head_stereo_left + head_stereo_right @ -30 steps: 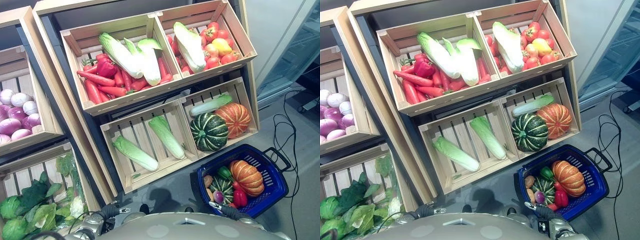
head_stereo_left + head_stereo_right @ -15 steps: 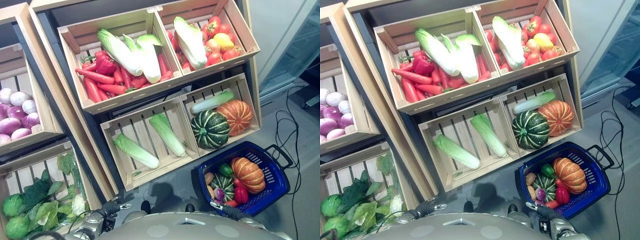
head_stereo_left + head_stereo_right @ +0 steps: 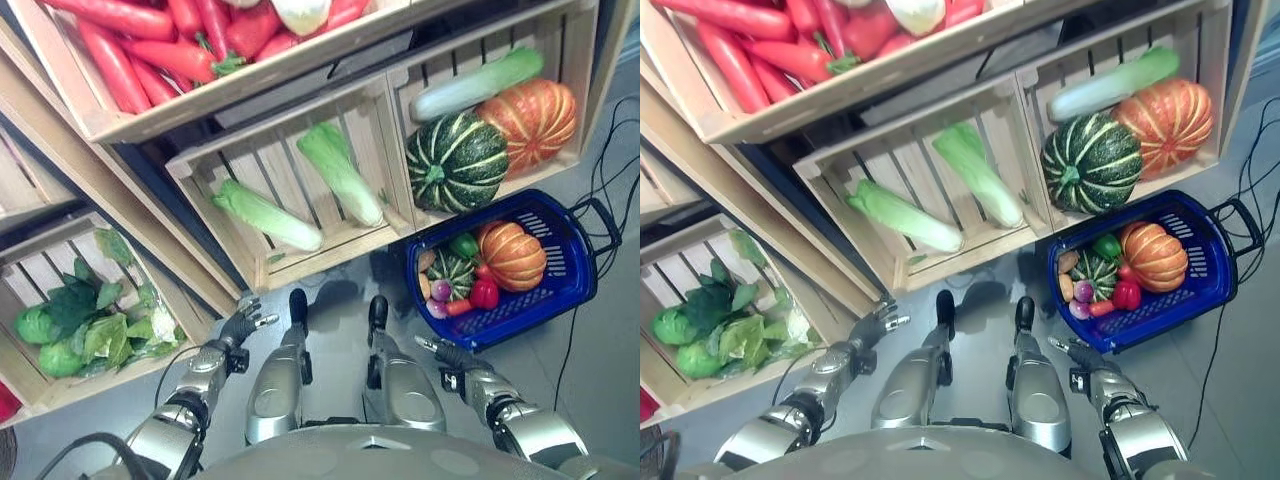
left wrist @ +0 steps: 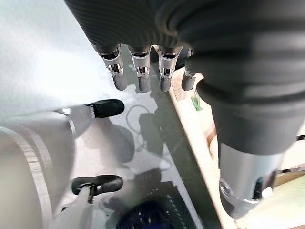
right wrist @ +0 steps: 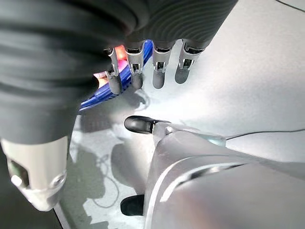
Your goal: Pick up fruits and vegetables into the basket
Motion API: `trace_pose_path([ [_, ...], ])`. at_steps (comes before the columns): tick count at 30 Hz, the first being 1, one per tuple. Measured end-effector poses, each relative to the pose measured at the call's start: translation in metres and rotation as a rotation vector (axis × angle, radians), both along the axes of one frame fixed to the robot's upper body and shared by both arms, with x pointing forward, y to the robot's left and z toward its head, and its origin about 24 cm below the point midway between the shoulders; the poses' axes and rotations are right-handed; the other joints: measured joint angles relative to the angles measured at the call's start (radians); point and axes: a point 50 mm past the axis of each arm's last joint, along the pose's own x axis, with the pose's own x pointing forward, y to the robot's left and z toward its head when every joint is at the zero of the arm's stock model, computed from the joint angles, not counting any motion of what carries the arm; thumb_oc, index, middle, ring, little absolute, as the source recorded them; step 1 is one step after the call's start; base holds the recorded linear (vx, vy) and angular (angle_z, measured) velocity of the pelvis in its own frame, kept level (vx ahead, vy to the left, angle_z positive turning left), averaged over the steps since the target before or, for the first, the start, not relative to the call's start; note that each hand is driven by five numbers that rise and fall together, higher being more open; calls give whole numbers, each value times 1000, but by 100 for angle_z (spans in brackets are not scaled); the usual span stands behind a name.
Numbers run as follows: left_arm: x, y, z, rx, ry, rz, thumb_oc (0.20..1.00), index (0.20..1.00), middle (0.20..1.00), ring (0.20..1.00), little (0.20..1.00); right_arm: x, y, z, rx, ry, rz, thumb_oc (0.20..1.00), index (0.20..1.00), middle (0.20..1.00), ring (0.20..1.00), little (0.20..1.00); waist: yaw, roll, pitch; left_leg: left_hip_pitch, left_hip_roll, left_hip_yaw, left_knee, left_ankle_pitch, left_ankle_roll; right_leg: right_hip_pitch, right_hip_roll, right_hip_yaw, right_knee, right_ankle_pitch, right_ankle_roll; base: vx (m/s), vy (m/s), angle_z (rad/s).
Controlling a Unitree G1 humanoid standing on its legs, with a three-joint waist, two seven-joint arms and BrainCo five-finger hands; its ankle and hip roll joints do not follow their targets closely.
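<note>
The camera has tipped downward since a second ago: the top crates have slid mostly out of the picture and both arms now show, while the produce itself lies as it did.

In the left eye view, the blue plastic basket (image 3: 560, 290) stands on the grey floor (image 3: 610, 370) just below the lower right wooden crate (image 3: 580, 60). It holds a ribbed orange pumpkin (image 3: 512, 256), a small striped green squash (image 3: 456, 270), a red pepper (image 3: 484, 293) and other small pieces. The crate above holds a large dark green striped squash (image 3: 458, 161) beside a big orange pumpkin (image 3: 527, 118). The middle slatted wooden crate (image 3: 200, 195) carries two pale green cabbages (image 3: 265, 215).

In the right eye view, the left hand (image 3: 875, 325) hangs low near the crate of leafy greens (image 3: 715, 325), and the right hand (image 3: 1072, 352) hangs just beside the basket.

The left wrist view shows that hand's fingers (image 4: 140, 78) straight and relaxed, grasping nothing.

In the right wrist view the fingers (image 5: 159, 76) likewise hang loose and empty, the basket's blue rim (image 5: 102, 93) past them.
</note>
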Motion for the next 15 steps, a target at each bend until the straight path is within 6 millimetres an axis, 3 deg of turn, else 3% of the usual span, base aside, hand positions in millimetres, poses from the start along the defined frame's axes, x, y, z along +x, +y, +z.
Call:
trace_pose_path([
  [4,31,-9,24,-39,-132,-20,1000,1000,1000,1000,1000,25,2,12,5,-71,4,1000,1000,1000,1000,1000,3,-1,61,-48,0,-5,17,3,1,-53,-1,0,33,-1,0,-135,-37,1],
  [9,75,-28,70,-92,-350,-80,1000,1000,1000,1000,1000,53,5,28,6,-157,0,1000,1000,1000,1000,1000,6,-6,150,-110,-2,-22,69,5,2,-131,-5,1,140,-36,0,-86,-46,8],
  [15,89,-41,93,-114,-454,-124,1000,1000,1000,1000,1000,61,6,33,4,-180,-5,1000,1000,1000,1000,1000,23,-12,154,-185,-18,-38,122,7,3,-269,-27,16,339,-118,-4,-52,-30,6],
])
